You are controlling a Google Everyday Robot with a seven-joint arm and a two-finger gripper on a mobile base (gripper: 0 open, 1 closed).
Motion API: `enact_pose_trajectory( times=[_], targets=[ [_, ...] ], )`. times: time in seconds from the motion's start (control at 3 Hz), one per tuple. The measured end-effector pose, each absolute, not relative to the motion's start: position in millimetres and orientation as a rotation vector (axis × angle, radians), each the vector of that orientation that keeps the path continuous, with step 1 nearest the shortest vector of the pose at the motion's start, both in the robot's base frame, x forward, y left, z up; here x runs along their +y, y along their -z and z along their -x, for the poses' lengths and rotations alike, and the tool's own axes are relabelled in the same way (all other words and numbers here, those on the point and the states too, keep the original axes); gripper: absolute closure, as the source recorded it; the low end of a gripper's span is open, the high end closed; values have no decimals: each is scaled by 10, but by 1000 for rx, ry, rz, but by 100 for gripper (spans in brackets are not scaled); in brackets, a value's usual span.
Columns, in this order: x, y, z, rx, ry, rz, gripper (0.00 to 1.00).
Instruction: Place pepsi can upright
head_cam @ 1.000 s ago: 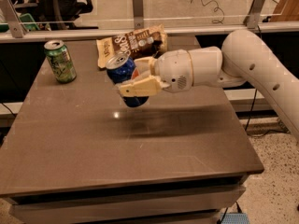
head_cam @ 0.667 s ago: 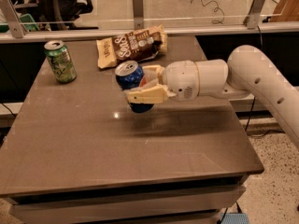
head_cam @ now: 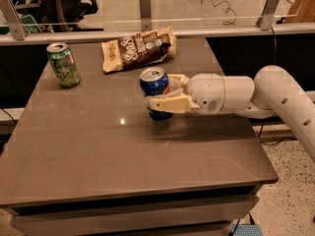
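The pepsi can (head_cam: 154, 84), dark blue with a silver top, stands upright near the middle of the brown table (head_cam: 98, 151), its base on or just above the surface. My gripper (head_cam: 165, 93) reaches in from the right on a white arm. Its cream fingers (head_cam: 167, 103) are closed around the can's body, one in front and one behind.
A green can (head_cam: 63, 64) stands upright at the table's far left. A brown snack bag (head_cam: 139, 48) lies at the far edge behind the pepsi can. A glass partition with metal posts runs behind the table. The table's right edge is under my arm.
The gripper has moved right and down with the pepsi can. The can has turned from tilted to upright and come down to the table.
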State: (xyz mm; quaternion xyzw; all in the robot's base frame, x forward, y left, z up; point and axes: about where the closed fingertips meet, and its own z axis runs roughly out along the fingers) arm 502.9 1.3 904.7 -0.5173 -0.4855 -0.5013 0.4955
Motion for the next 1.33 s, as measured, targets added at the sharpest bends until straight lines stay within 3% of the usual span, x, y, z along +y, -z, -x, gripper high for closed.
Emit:
enact_pose_trajectory(
  times=[0.67, 1.33],
  targets=[
    [-199, -8906, -4962, -1191, 1171, 1257, 100],
    [-348, -8729, -4915, -1172, 1137, 1278, 71]
  ],
)
